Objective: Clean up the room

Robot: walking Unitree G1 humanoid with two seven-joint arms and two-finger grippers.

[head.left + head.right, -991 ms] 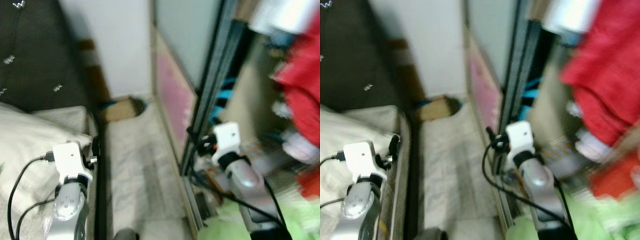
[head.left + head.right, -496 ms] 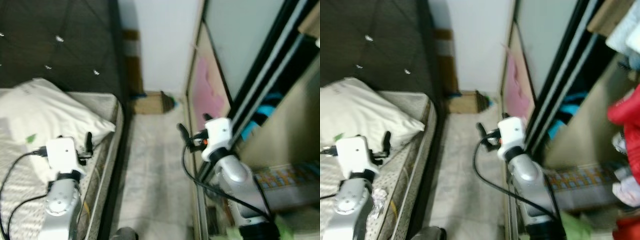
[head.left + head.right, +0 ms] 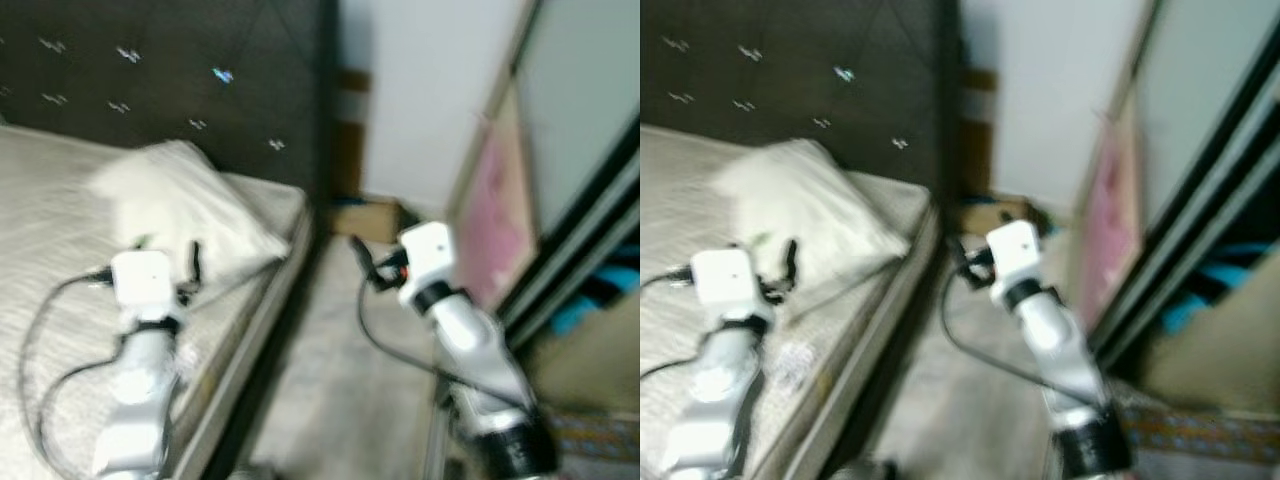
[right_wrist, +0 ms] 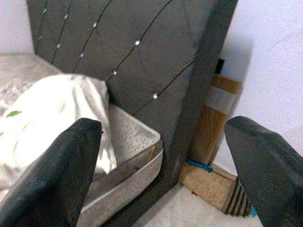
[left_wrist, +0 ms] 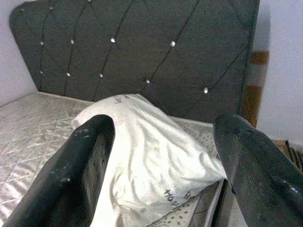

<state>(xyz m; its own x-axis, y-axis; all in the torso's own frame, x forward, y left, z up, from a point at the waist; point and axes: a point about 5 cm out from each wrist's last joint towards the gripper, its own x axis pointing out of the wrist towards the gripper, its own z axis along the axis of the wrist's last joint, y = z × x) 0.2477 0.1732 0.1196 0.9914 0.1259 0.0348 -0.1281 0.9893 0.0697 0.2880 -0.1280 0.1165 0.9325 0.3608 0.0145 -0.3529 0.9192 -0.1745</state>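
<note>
The head views are blurred; a bed (image 3: 60, 230) with a grey quilted mattress stands on the robot's left against a dark tufted headboard (image 5: 142, 52), and a white pillow (image 5: 147, 165) lies at its head, near the mattress corner; the left end effector (image 5: 161, 175) hovers over the mattress just short of the pillow, fingers spread wide and holding nothing; the right end effector (image 4: 165, 175) hangs over the pale floor (image 3: 350, 400) in the aisle beside the bed, fingers likewise spread and empty; a brown box (image 4: 213, 187) sits on the floor by the white wall (image 3: 420, 90); a sliding wardrobe door (image 3: 580, 130) stands on the right.
</note>
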